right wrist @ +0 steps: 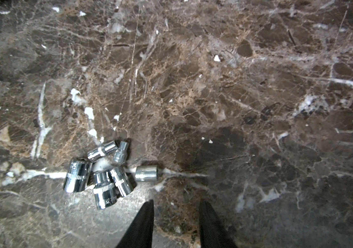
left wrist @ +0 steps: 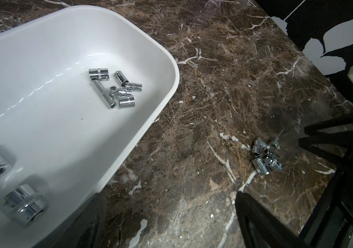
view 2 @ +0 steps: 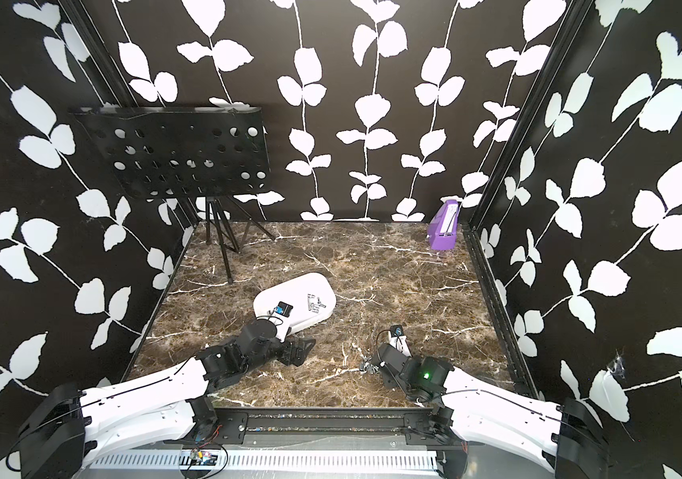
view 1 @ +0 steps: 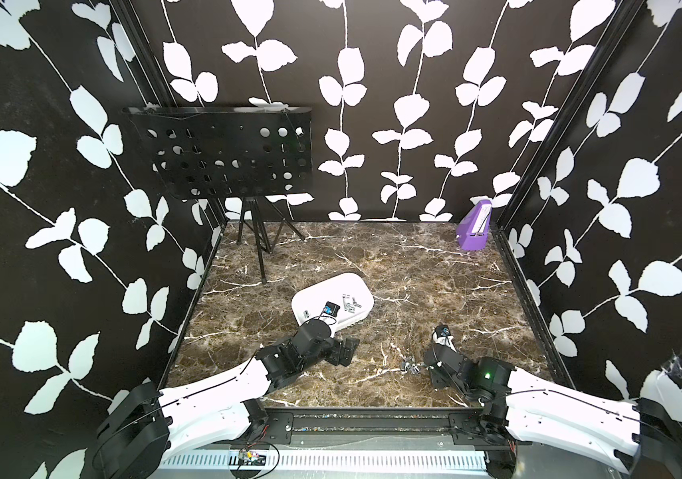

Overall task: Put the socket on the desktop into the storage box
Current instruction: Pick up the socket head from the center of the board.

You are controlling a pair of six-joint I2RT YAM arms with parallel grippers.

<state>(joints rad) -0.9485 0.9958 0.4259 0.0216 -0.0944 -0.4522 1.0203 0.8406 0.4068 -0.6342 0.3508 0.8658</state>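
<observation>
The white storage box [view 1: 356, 286] [view 2: 318, 286] lies mid-table. Its inside [left wrist: 42, 85] holds a cluster of small chrome sockets [left wrist: 115, 88] and two larger ones [left wrist: 26, 204]. A pile of several chrome sockets [right wrist: 104, 174] [view 1: 410, 367] [view 2: 366, 366] [left wrist: 267, 156] lies on the desktop, with one socket [right wrist: 146, 174] a little apart. My right gripper [right wrist: 176, 203] [view 1: 424, 364] hovers just beside the pile, open, with bare marble between its fingers. My left gripper [left wrist: 169, 194] [view 1: 345, 350] is open and empty over the desktop beside the box's near corner.
A black perforated music stand [view 1: 223, 153] on a tripod [view 1: 260, 249] stands at the back left. A small purple upright box [view 1: 474, 232] sits in the back right corner. Patterned walls close three sides, and a black rail [view 1: 372, 419] runs along the front edge.
</observation>
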